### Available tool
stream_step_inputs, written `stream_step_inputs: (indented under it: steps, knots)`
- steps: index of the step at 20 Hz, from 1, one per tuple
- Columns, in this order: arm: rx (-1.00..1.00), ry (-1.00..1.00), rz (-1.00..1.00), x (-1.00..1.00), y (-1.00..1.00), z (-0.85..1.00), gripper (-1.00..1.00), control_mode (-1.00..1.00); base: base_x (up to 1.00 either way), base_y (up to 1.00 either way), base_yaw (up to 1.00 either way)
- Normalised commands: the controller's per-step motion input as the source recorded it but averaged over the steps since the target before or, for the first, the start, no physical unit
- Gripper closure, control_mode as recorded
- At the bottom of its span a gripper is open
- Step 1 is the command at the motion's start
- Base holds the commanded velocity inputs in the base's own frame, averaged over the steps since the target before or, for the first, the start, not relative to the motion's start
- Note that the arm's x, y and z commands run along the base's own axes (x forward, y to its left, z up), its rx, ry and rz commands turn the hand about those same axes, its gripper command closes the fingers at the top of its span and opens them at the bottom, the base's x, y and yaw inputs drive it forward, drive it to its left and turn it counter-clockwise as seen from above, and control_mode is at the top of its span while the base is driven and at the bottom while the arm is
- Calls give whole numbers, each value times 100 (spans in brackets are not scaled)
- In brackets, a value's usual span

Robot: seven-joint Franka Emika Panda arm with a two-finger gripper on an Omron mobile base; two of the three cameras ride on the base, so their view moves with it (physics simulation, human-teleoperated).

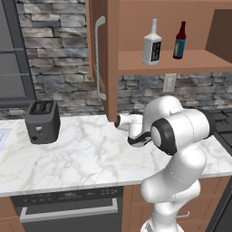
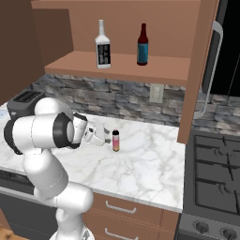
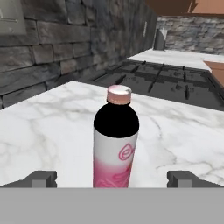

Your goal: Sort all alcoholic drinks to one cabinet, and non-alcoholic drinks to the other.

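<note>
A small pink bottle (dark shoulder, pale cap) stands upright on the marble worktop, centred between my two fingers, which are spread wide and grip nothing. On the open cabinet shelf above stand a whitish bottle and a brown bottle.

Pink bottle upright on marble counter (just beside the gripper)

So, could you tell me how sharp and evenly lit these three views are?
Left base view: soft, flat light, faint shadow under the toaster. Right base view: the pink bottle is small but legible. Hand view: that bottle is crisp between the gripper; no glare.
</note>
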Motion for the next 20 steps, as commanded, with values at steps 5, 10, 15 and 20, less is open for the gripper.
stream_step_inputs:
  steps: [5, 10, 15, 20]
  knots:
    - [-5, 1, 0, 1, -3, 0, -100, -100, 0, 0, 0]
    - [-7, 0, 0, 1, -6, -3, -100, -100, 0, 0, 0]
    - [-6, 1, 0, 6, -6, -6, -100, -100, 0, 0, 0]
    - [-5, 1, 0, 2, -10, -8, -100, -100, 0, 0, 0]
